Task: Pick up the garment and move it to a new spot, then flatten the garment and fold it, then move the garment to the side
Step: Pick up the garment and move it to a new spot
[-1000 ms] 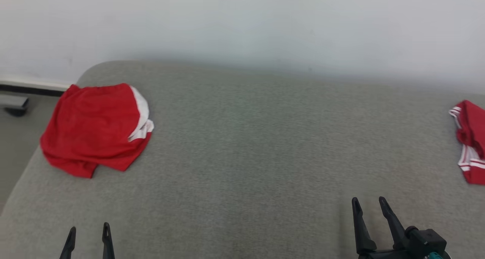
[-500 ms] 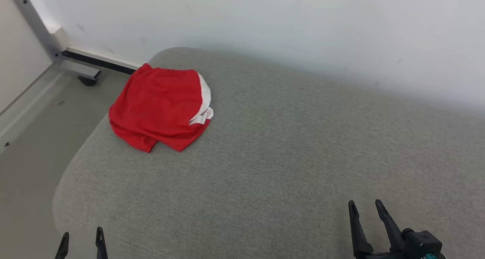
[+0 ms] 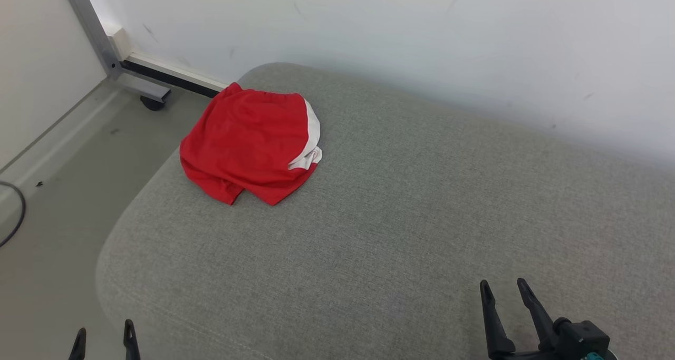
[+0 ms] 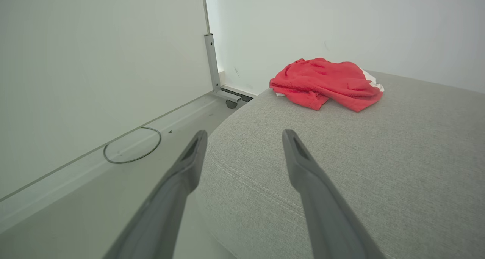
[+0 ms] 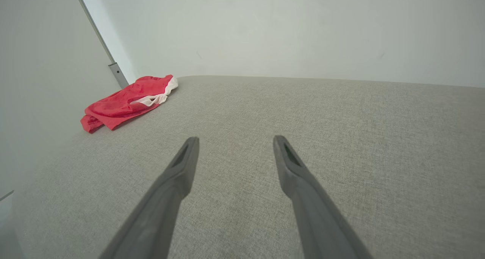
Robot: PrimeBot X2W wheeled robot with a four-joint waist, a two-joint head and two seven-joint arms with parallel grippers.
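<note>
Grey woven padded surface (image 3: 401,217) with rounded corners, bearing a crumpled red garment (image 3: 248,141) with white trim at its far left corner, well apart from the left hand (image 3: 104,328) and right hand (image 3: 502,282), both released, long dark fingers spread and empty; the left wrist view adds a thin looped cable (image 4: 129,162) on the smooth floor.

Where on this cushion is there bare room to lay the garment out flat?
The wide bare stretch of the grey cushion, bordered by the red garment on the left, the wall behind and the right gripper in front. Crowded only at the far-left corner, where the garment lies near the edge.
</note>
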